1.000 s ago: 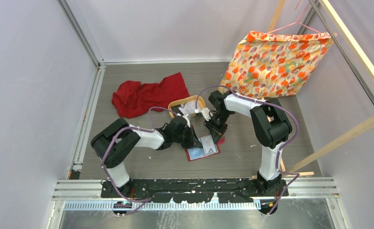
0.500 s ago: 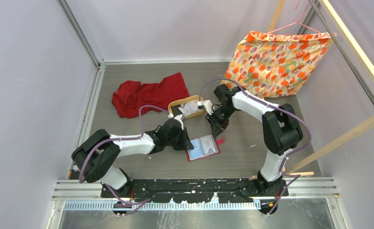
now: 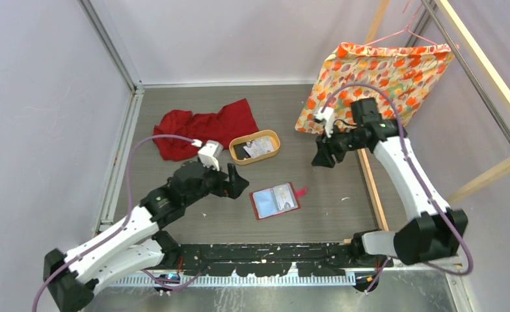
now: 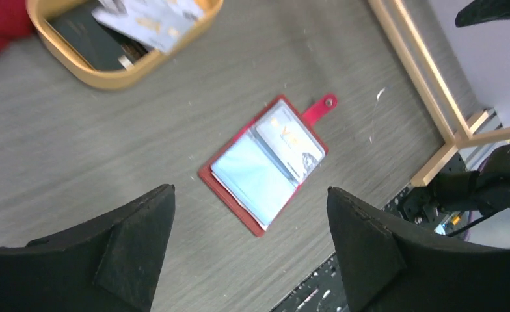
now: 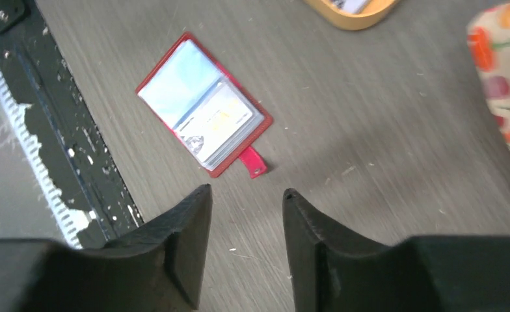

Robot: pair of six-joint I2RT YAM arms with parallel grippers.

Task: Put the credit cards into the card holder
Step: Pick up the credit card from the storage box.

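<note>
The card holder lies open on the grey floor, its snap tab pointing right. Its right clear pocket holds a pale card; the left pocket looks plain blue. Several more credit cards lie loose in the oval tan tray. My left gripper hovers open and empty to the left of the holder. My right gripper hangs to the upper right of the holder, jaws parted more narrowly, with nothing between them.
A crumpled red cloth lies behind the tray on the left. A floral cloth hangs on a hanger at the back right. A wooden bar runs along the floor on the right. The black base rail borders the near edge.
Both arms have drawn back from the card holder, the left to the left and the right toward the back right. Both grippers have gone from shut to open.
</note>
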